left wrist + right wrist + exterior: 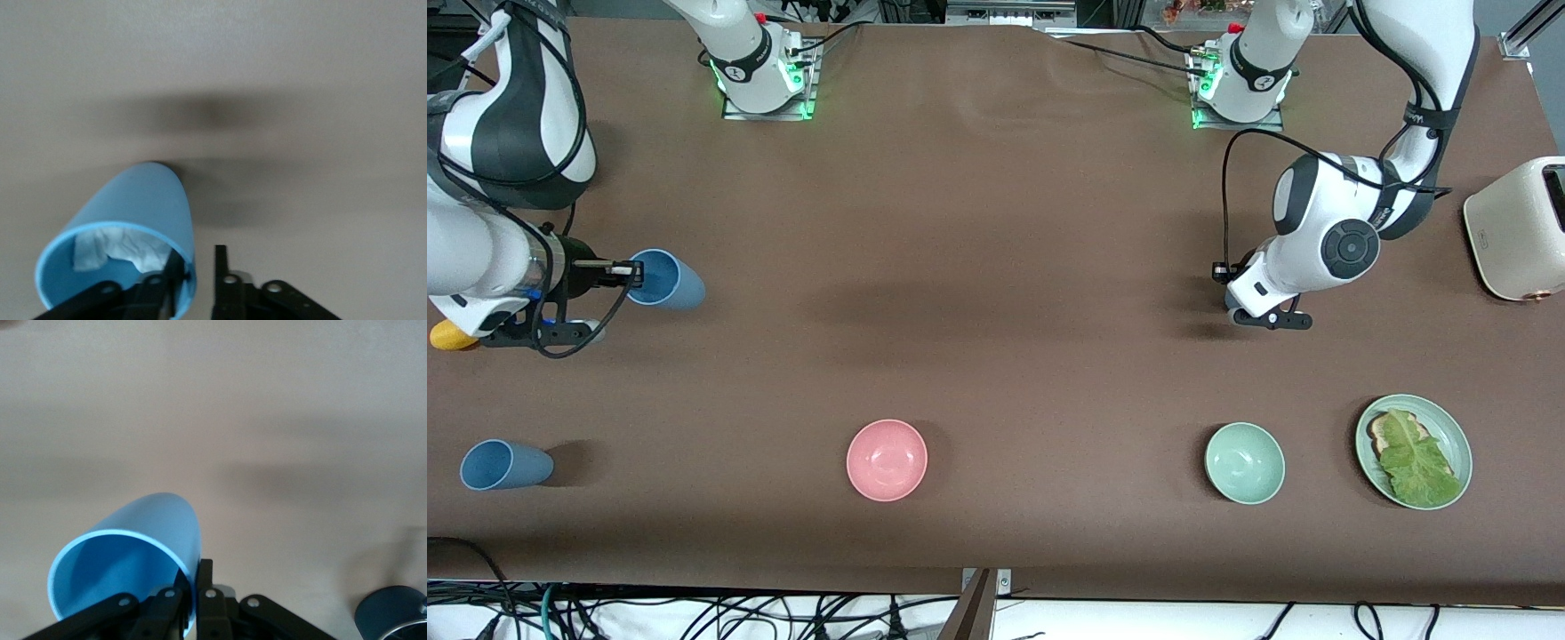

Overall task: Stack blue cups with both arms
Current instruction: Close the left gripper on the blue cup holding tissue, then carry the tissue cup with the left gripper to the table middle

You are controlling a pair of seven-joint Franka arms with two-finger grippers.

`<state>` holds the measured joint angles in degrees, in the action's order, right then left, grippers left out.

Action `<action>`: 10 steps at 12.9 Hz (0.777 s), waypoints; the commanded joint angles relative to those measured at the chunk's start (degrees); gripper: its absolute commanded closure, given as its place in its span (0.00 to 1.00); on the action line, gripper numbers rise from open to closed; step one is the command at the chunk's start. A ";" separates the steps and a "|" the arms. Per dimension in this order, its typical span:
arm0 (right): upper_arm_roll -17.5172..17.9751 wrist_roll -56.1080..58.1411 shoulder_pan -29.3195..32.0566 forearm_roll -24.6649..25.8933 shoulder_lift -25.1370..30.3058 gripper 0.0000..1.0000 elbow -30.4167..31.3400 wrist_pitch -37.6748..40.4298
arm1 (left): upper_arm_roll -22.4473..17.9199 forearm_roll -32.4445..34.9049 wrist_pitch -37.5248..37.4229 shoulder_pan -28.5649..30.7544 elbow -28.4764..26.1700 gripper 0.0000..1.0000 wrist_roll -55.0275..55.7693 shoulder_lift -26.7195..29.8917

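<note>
A blue cup (667, 280) (133, 553) is held upright over the right arm's end of the table. My right gripper (627, 269) (195, 567) is shut on its rim, one finger inside and one outside. Another blue cup (505, 464) stands upright near the front edge at that same end. At the left arm's end my left gripper (1267, 318) (197, 250) points down. A blue cup (127, 233) with crumpled white material inside shows only in the left wrist view. One finger is inside its rim and the other stands outside with a gap, so this gripper is open.
A pink bowl (887, 460), a green bowl (1245, 463) and a green plate (1458, 436) with toast and lettuce stand along the front. A cream toaster (1520, 229) sits at the left arm's end. A yellow object (449, 336) lies under the right arm.
</note>
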<state>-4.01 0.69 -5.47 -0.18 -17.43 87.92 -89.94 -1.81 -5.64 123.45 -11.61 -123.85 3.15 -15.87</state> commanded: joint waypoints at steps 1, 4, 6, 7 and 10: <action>0.14 -0.51 -0.07 0.10 -0.06 1.00 -1.09 1.26 | -0.12 -1.12 -2.07 -0.78 3.25 1.00 1.06 -1.35; 0.05 -0.51 -0.07 0.10 -0.15 1.00 -1.00 1.35 | 0.57 -6.45 -5.29 -4.54 5.79 1.00 7.72 -0.65; 0.14 -0.42 -0.07 0.01 -0.15 1.00 -1.00 1.35 | 3.11 -7.19 -10.49 -7.18 10.01 1.00 17.01 -1.17; 0.05 -0.42 -0.07 0.01 -0.15 1.00 -1.00 1.35 | 4.78 -7.19 -10.59 -8.50 10.64 1.00 22.63 -1.18; 0.05 -0.33 -0.07 0.01 -0.15 1.00 -1.00 1.35 | 7.52 -7.27 -10.60 -16.74 16.77 1.00 40.30 -3.97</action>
<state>-4.01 0.68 -5.50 -0.18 -17.49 87.92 -89.76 5.85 -11.80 114.49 -23.38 -112.46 34.88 -16.56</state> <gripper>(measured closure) 0.947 0.991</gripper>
